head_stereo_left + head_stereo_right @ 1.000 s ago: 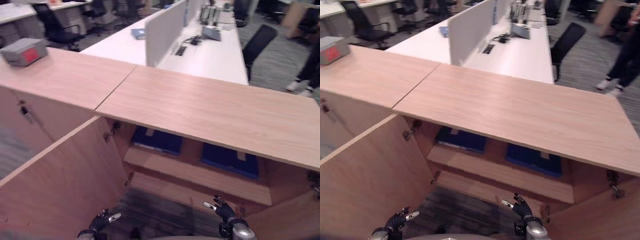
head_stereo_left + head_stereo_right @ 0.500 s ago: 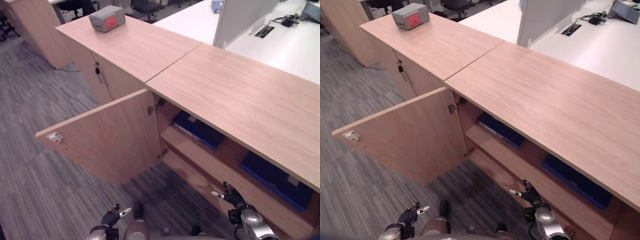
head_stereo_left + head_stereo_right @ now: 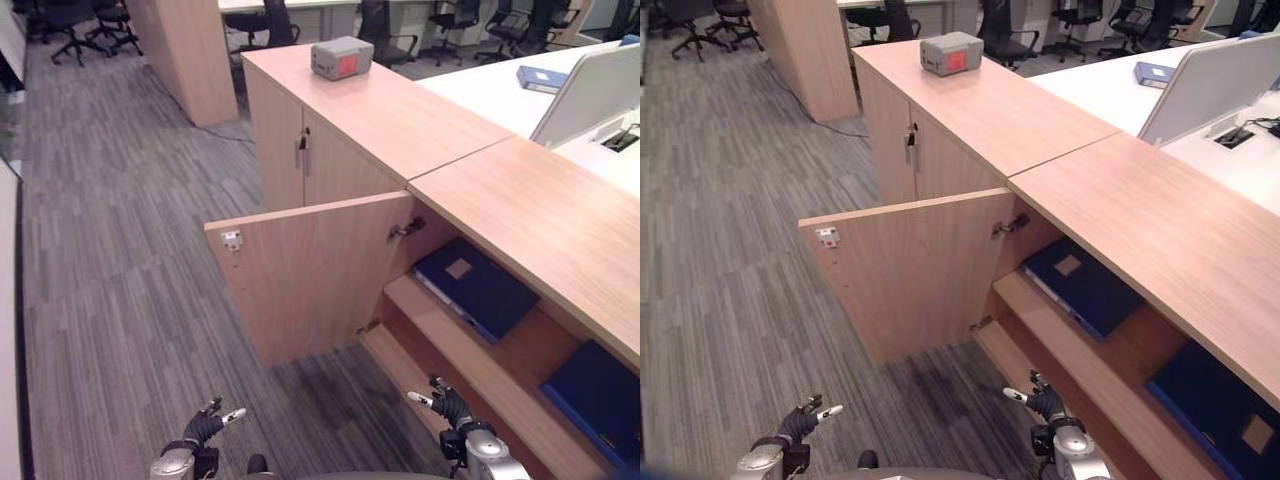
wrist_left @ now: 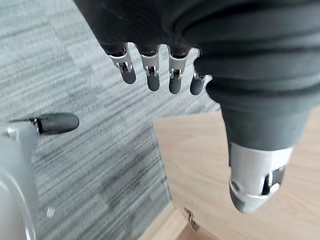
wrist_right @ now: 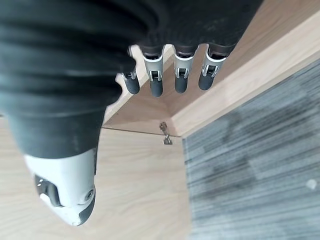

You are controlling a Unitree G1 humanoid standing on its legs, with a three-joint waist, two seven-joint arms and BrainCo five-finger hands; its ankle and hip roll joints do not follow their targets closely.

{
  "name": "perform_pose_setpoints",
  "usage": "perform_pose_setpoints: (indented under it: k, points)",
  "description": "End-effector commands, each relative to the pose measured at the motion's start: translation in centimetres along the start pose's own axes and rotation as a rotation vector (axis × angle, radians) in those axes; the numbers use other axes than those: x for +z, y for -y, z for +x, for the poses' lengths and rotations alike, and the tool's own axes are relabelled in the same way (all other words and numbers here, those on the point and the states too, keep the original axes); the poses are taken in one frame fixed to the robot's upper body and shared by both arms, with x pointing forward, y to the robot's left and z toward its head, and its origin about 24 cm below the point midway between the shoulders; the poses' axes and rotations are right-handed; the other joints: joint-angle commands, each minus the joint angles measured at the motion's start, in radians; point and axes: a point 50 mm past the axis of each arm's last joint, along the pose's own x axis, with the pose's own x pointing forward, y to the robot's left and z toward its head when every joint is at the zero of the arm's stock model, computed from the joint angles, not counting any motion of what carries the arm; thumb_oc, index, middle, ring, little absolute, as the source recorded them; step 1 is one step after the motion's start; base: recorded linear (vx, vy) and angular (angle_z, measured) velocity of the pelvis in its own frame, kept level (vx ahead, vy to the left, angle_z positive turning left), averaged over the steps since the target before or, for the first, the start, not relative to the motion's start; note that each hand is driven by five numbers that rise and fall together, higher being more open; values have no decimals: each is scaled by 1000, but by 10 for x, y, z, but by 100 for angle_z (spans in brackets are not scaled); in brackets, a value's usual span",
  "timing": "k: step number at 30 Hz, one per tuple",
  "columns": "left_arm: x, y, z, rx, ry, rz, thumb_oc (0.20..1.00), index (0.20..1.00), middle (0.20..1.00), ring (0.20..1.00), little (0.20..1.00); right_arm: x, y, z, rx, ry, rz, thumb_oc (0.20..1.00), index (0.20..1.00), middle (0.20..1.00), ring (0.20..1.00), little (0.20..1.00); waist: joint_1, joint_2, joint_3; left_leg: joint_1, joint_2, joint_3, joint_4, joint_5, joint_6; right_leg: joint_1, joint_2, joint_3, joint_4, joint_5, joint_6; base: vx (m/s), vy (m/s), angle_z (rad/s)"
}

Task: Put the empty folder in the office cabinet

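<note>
**K:** Down by the carpet (image 3: 120, 300), both hands hung low and held nothing. Left hand (image 3: 203, 430) had its fingers (image 4: 148, 67) straight and apart, thumb off to one side. Right hand (image 3: 448, 408) was the same, fingers (image 5: 181, 75) relaxed, nothing between them.

**M:** Folder location?

**K:** Two blue folders were inside the office cabinet (image 3: 520, 230). One blue folder (image 3: 472, 287) lay flat on the upper shelf (image 3: 470, 360) just past the hinge, a second blue folder (image 3: 600, 395) further along the same shelf. I couldn't tell which was the empty one. Neither hand touched either.

**M:** Door?

**K:** Cabinet door (image 3: 310, 270) stood swung wide out over the carpet, latch plate showing near its free corner. My guess: left open so the shelf could be reached from the front. The right wrist view showed wood panel and a hinge past the fingers, so that hand sat close to the cabinet's lower part.

**M:** Anything else around?

**K:** Grey box with a red face (image 3: 341, 57) on the counter top of the neighbouring closed cabinet (image 3: 300, 160), well clear. White desks and office chairs behind.

**M:** Status?

**K:** Placement looked done, judging by empty hands and folders shelved. Door not yet closed.
</note>
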Motion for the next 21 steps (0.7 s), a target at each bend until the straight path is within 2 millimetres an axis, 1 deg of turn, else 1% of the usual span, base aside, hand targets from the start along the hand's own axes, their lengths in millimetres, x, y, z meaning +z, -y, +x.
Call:
perform_pose_setpoints:
  k: [1,3,4,5,6,7,8,9,10,11,12,13,15,18,20,21]
  points:
    - [27,11,7,-41,98,56,1000,1000,1000,1000,1000,29,15,9,-57,85,-17,1000,1000,1000,1000,1000,7,36,22,49,56,-10,75,-107,-25,-127,-46,21,26,106,94,-76,238,16]
    - [31,7,8,-31,110,64,1000,1000,1000,1000,1000,33,9,11,-47,94,-10,1000,1000,1000,1000,1000,20,32,28,46,30,-6,68,-118,-7,-142,-67,10,39,120,103,-74,178,18]
    - [34,5,8,-28,119,68,1000,1000,1000,1000,1000,35,6,13,-42,98,-5,1000,1000,1000,1000,1000,25,33,37,44,18,-6,66,-119,2,-157,-78,11,69,137,109,-91,195,17]
    - [36,5,8,-24,126,65,1000,1000,1000,1000,1000,37,3,14,-37,102,2,1000,1000,1000,1000,1000,26,38,49,46,16,-9,66,-119,8,-166,-67,38,104,126,107,-87,200,15]
    - [38,4,9,-21,129,61,1000,1000,1000,1000,1000,38,1,14,-32,103,4,1000,1000,1000,1000,1000,25,42,53,43,8,-13,66,-115,16,-176,-52,74,129,113,103,-90,249,25]
    - [41,2,9,-16,141,54,1000,1000,1000,1000,1000,38,1,14,-30,105,9,1000,1000,1000,1000,1000,23,50,56,34,-8,-22,68,-110,31,-179,-12,122,158,72,94,-78,262,27]
    - [43,2,9,-14,147,49,1000,1000,1000,1000,1000,37,0,14,-26,102,14,1000,1000,1000,1000,1000,24,57,54,29,-20,-31,69,-108,44,-174,25,149,175,26,82,-66,250,38]
    - [42,2,9,-12,146,43,1000,1000,1000,1000,1000,34,0,13,-27,96,20,1000,1000,1000,1000,1000,26,63,48,24,-30,-41,68,-103,54,-169,58,158,187,-9,71,-46,199,38]
    - [42,1,9,-7,144,40,1000,1000,1000,1000,1000,34,-1,13,-27,96,25,1000,1000,1000,1000,1000,33,66,40,20,-40,-41,66,-100,62,-156,84,149,183,-34,57,-24,141,46]
    - [41,2,9,-7,144,31,1000,1000,1000,1000,1000,32,-2,12,-27,90,29,1000,1000,1000,1000,1000,40,66,36,27,-46,-42,59,-99,65,-148,92,130,181,-50,46,0,80,51]
    - [42,3,9,-8,150,26,1000,1000,1000,1000,1000,29,-1,12,-31,84,32,1000,1000,1000,1000,1000,40,66,32,34,-55,-51,51,-96,68,-138,97,127,164,-57,41,33,35,48]
    - [43,4,9,-8,155,19,1000,1000,1000,1000,1000,27,-1,11,-31,78,32,1000,1000,1000,1000,1000,38,66,29,38,-61,-57,46,-94,70,-135,102,137,152,-58,38,56,14,33]
    - [39,5,8,-1,151,-7,1000,1000,1000,1000,1000,19,3,9,-39,51,20,1000,1000,1000,1000,1000,32,67,16,60,-63,-55,26,-92,67,-109,111,161,101,-45,44,86,-6,21]
    - [38,8,7,4,165,-40,1000,1000,1000,1000,1000,11,6,5,-44,29,0,1000,1000,1000,1000,1000,32,65,4,77,-61,-47,16,-91,61,-80,104,154,50,-25,48,71,-34,10]
    - [44,9,6,5,201,-67,1000,1000,1000,1000,1000,7,11,3,-56,21,-4,1000,1000,1000,1000,1000,29,61,-7,92,-60,-40,4,-92,56,-58,103,148,9,-13,53,52,-30,-3]
    - [44,9,6,5,201,-67,1000,1000,1000,1000,1000,6,11,3,-56,21,-4,1000,1000,1000,1000,1000,29,61,-7,93,-60,-40,4,-92,56,-57,103,147,7,-12,54,36,-24,-3]
